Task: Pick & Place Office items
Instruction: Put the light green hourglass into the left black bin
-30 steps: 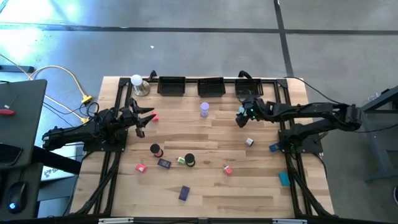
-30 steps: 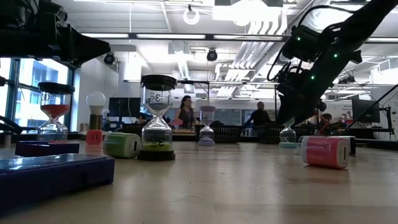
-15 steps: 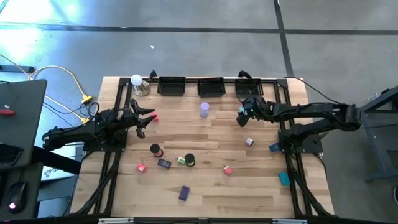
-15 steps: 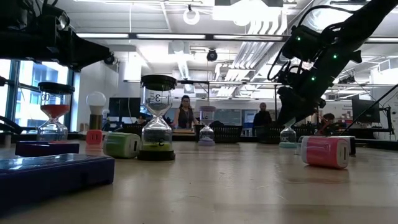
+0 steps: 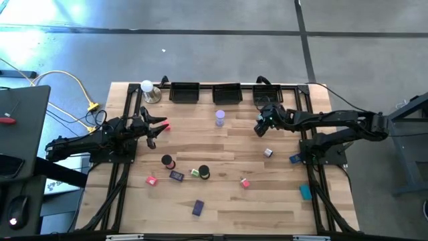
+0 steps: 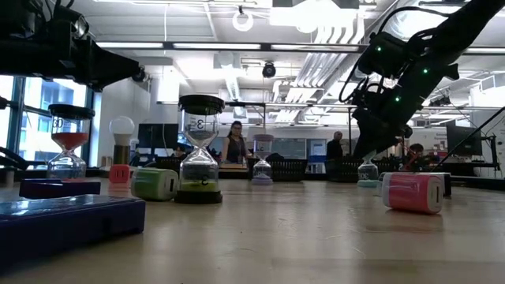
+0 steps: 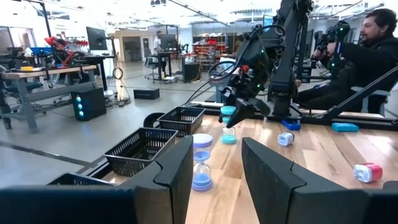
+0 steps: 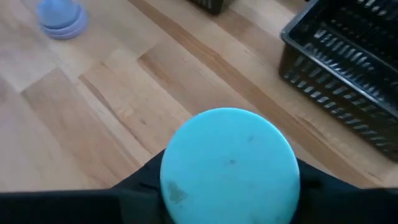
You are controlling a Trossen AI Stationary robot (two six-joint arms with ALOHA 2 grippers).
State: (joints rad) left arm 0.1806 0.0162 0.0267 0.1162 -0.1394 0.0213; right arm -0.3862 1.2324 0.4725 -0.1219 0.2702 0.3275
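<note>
From above, the right gripper [image 5: 259,125] is seen lowered near the back right of the table [image 5: 227,207], just in front of the black trays [image 5: 227,93], while the left gripper [image 5: 155,128] is held over the back left, with something pink at its tips. Most office items are seen scattered on the wood: a lilac timer [image 5: 220,118], a black-capped timer [image 5: 203,173], pink blocks [image 5: 245,182], a teal block [image 5: 305,192]; nothing can be made out inside the trays, so the sorting is judged barely begun. At table height, the right gripper [image 6: 371,150] is seen lowered over a teal timer [image 6: 368,172], though contact cannot be told there. In the left wrist view, the left arm's fingers [image 7: 177,171] stand somewhat apart with nothing visible between them, and the right gripper [image 7: 239,112] is seen just over the teal timer [image 7: 229,126]. In the right wrist view, the teal cap [image 8: 231,165] fills the gap between the dark fingers; whether it is gripped cannot be told.
</note>
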